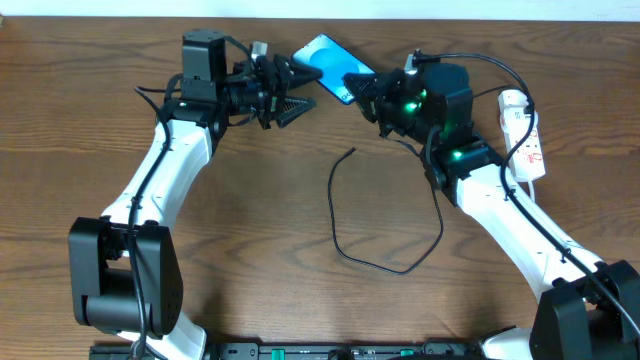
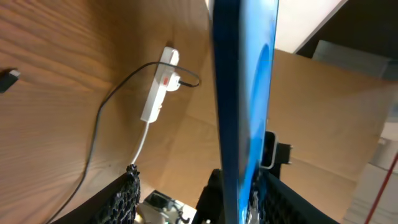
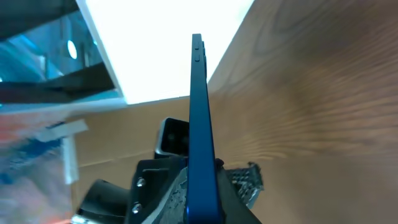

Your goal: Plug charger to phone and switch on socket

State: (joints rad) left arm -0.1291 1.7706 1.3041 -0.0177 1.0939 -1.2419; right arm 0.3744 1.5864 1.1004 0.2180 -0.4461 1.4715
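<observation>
While the right end effector clamps the phone [image 1: 330, 66], the charger [image 1: 385, 215] lies loose on the surface [image 1: 300, 290].

Wooden table [image 1: 250, 200] with charger [image 1: 340, 215], socket [image 1: 527, 135].

White-shelled arms with black joints, black wrist housings, green indicator lights, black cables

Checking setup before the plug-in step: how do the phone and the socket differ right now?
The phone is blue-screened and held off the table by the right pincer; the socket is white with red markings and lies flat on the wood at the robot's right. The phone stands edge-on in the wrist views; the socket rests untouched. Both are slim and elongated.
</observation>
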